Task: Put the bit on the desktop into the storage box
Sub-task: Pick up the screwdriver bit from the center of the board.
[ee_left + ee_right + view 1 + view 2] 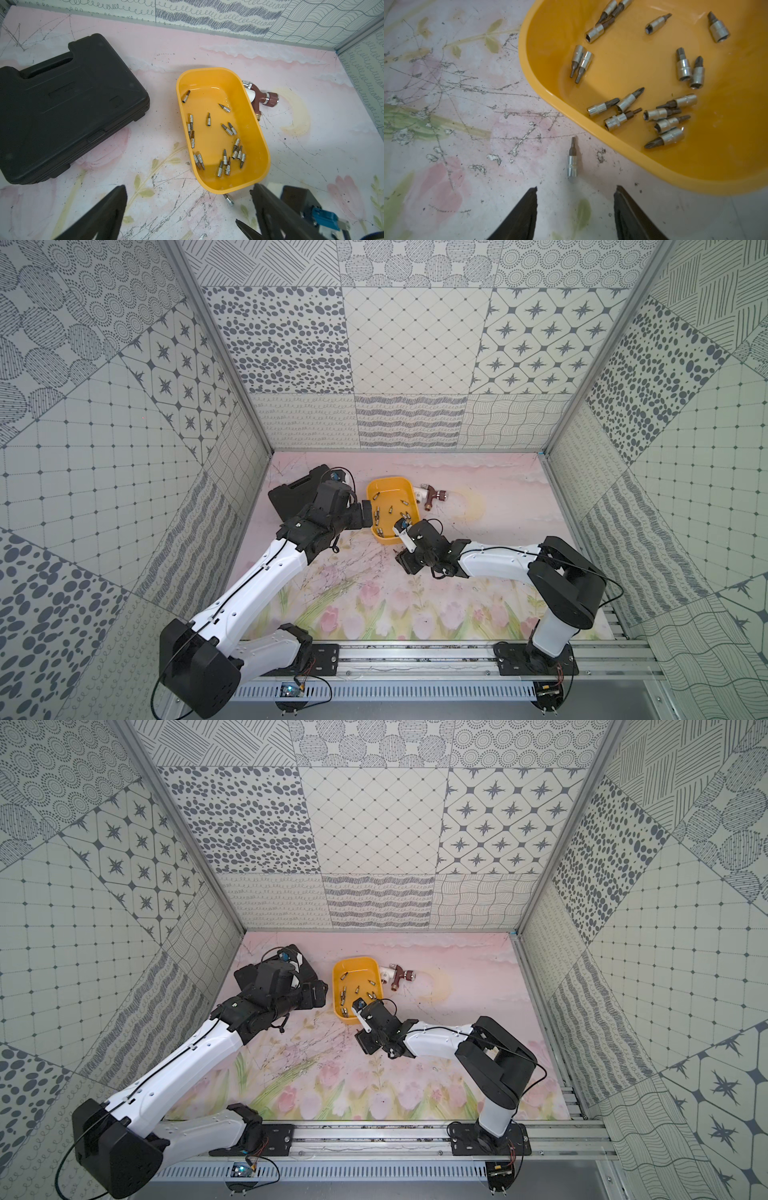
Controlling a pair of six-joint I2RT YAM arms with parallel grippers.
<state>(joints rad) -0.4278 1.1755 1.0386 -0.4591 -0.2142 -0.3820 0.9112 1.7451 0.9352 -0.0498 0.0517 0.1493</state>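
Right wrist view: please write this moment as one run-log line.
bit: on desktop, outside storage box | right gripper: open, bit just ahead of jaws | left gripper: open, empty

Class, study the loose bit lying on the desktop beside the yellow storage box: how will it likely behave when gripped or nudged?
The bit looks round and lies flat, so a nudge would probably roll it. Its shiny metal collar may slip between the fingers. Small and solid-looking, it is likely stiff and light.

Desktop (166,52): storage box (207,79), bit (572,164), blk case (68,104), tap (264,97).
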